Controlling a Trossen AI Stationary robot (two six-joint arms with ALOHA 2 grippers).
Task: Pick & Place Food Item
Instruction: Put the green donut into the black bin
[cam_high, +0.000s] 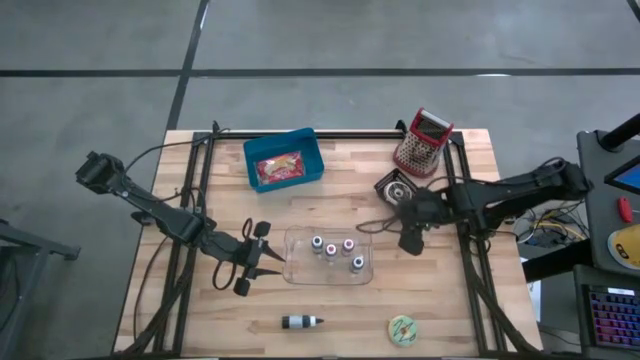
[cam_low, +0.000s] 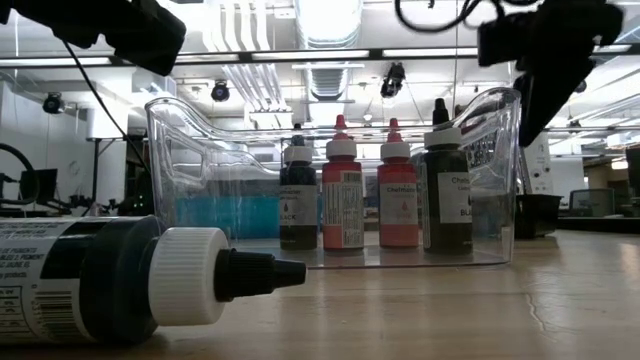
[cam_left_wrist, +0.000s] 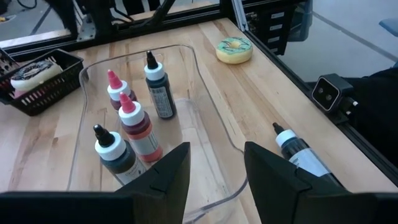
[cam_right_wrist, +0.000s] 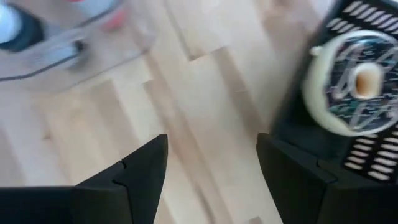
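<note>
Hovering over bare wood, the right gripper (cam_high: 412, 243) is standing open and empty, between the clear tray (cam_high: 296, 272) and the small black basket (cam_high: 386, 184); the step in hand looks like the approach to a pick, nothing being held yet. A glazed donut (cam_right_wrist: 356, 83) is lying in that basket, just beside the right fingers in the wrist view; this is probably the food item, though a green-iced donut (cam_high: 403, 329) is also sitting near the table's front edge, well apart from both arms. The next move is calling for the gripper to swing over the basket and drop around the donut without snagging the rim. The left gripper (cam_high: 258, 259) is waiting at the tray's left end, jaws parted, holding nothing.

Four dye bottles (cam_left_wrist: 135, 123) are standing upright inside the tray; a fifth bottle (cam_high: 301, 321) is lying on its side in front. A blue bin (cam_high: 284, 158) with a red packet and a red-handled grater (cam_high: 422, 142) are sitting at the back of the wooden table (cam_high: 480, 150); grey concrete floor is surrounding it, with a workshop ceiling and lights beyond.
</note>
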